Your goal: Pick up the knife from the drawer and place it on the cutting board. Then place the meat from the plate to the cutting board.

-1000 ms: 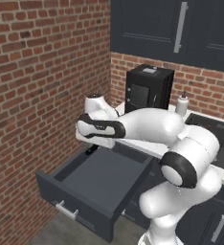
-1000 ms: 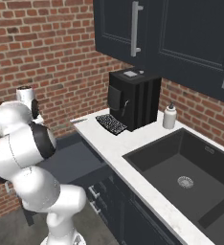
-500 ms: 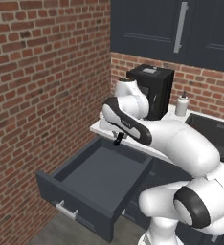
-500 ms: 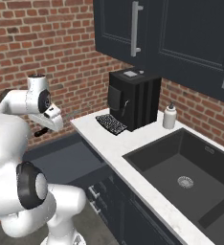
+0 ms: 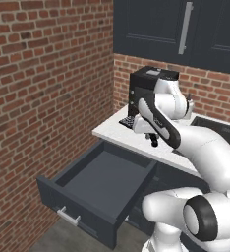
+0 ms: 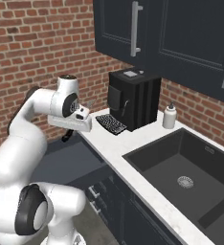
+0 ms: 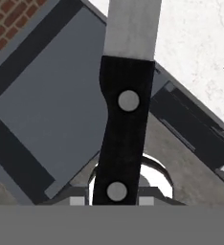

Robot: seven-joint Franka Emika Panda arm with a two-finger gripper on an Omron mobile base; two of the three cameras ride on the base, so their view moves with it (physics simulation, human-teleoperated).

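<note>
With the drawer (image 5: 104, 184) standing open nearest us, we have our gripper (image 5: 154, 141) clamped on the black handle of the knife (image 7: 126, 119), held over the near edge of the white desk (image 6: 133, 146), so next we judge we must carry it to the cutting board, unseen here.

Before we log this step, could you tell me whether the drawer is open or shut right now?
Open. The drawer is pulled well out from the cabinet below the counter, its dark interior exposed, with nothing visibly lying on its floor.
</note>
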